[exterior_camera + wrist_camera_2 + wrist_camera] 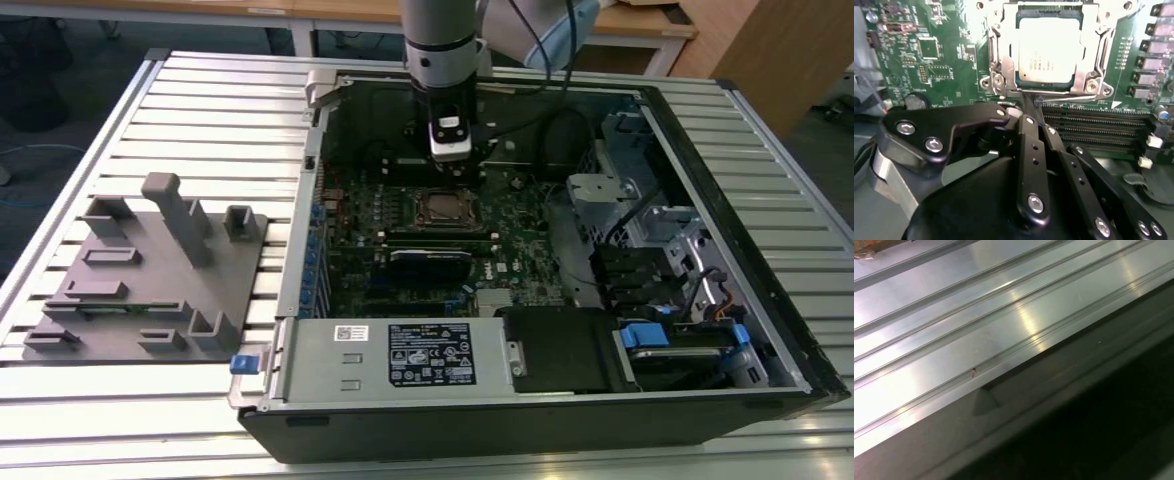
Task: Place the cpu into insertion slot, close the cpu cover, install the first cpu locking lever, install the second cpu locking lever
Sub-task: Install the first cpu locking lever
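Black gripper links crowd the second wrist view, drawn together at the tip and gripping nothing. They hang over the green motherboard, close to the insertion slot. The cpu lies flat inside the slot, metal top up, its square sides parallel to the memory slots. The cpu cover lies flat around the chip. The gripper partly hides the cover's edge toward the memory slots, and the opposite edge is cut off.
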`<state>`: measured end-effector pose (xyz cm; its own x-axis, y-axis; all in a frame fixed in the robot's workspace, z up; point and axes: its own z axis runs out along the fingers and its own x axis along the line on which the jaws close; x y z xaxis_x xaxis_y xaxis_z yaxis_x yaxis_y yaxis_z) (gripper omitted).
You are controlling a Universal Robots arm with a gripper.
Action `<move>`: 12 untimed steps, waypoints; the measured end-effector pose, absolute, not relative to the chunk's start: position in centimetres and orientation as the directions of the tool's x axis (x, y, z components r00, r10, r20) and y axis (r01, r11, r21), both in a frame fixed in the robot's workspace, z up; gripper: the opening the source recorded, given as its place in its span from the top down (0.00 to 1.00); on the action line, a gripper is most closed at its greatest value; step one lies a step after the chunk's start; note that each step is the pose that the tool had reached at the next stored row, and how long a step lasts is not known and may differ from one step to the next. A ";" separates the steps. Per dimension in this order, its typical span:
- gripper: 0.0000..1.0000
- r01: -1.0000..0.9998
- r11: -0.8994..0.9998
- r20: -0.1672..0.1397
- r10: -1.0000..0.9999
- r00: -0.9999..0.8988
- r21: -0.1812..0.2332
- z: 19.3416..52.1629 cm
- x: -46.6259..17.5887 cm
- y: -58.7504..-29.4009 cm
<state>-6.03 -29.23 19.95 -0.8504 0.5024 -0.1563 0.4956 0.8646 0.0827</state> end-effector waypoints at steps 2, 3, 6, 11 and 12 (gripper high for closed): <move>0.90 0.496 0.865 -0.156 0.502 -0.850 0.083 20.3 -6.0 -29.2; 0.90 0.496 0.865 -0.156 0.502 -0.850 0.083 20.5 -6.0 -29.2; 0.90 0.495 0.865 -0.156 0.502 -0.850 0.083 20.7 -6.0 -29.2; 0.90 0.496 0.865 -0.156 0.502 -0.850 0.083 20.7 -6.5 -29.2; 0.90 0.496 0.865 -0.156 0.502 -0.850 0.083 20.7 -6.5 -29.2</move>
